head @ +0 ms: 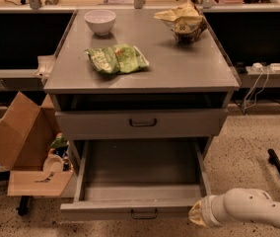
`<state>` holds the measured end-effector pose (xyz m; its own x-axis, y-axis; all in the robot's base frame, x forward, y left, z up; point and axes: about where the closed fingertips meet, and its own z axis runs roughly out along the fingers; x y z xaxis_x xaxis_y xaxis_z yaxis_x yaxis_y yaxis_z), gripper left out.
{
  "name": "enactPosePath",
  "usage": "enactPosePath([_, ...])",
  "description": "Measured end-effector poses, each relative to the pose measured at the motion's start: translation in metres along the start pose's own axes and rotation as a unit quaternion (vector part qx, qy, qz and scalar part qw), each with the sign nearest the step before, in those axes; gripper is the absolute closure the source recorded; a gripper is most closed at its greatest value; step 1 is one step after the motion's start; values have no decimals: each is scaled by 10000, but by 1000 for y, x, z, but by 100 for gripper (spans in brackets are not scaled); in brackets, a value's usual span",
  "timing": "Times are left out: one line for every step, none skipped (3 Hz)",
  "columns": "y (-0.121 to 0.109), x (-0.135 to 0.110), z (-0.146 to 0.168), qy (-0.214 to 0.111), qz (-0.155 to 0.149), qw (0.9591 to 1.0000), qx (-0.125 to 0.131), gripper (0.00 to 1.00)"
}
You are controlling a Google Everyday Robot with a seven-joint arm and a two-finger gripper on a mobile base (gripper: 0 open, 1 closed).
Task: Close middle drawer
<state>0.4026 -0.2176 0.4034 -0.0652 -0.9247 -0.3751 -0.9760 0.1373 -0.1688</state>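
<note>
1. A grey metal table (pixel 179 68) with drawers filled the middle of the view. On its top were a white bowl (pixel 99 21) at 11 o'clock, a green snack packet (pixel 116 59) near the centre, and a crumpled brown bag (pixel 182 19) at 1 o'clock.
2. The middle drawer (pixel 105 209) was pulled far out toward 6 o'clock. Its plain grey inside was bare, and its low front panel carried a small black handle (pixel 144 214) at the centre. Above it sat a drawer with a taller front (pixel 189 123), with a dark gap between that front and the table top.
3. The robot's hand (pixel 196 217) was at 5 o'clock, on the end of a white arm (pixel 258 209) reaching in from the right. It lay just beside the right end of the middle drawer's front panel. I cannot tell whether it touched the panel, but the hand was apart.
4. An open cardboard box (pixel 17 137) sat on the floor at 8 o'clock, close to the drawer's left side.
5. The drawer looked fully open, so the whole push was probably left to do.
6. Likely risks:
   - A push at the right corner, far from the handle, could twist the drawer and jam it on its runners.
   - The hand could slip off the panel's end toward 3 o'clock and miss the drawer.
   - Too hard a shove could slam the drawer and jolt the bowl or bag.
</note>
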Motion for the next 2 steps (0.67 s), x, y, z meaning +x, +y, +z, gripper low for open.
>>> enactPosePath([0, 0, 0, 0, 0, 10000, 0, 55])
enactPosePath([0, 0, 0, 0, 0, 10000, 0, 33])
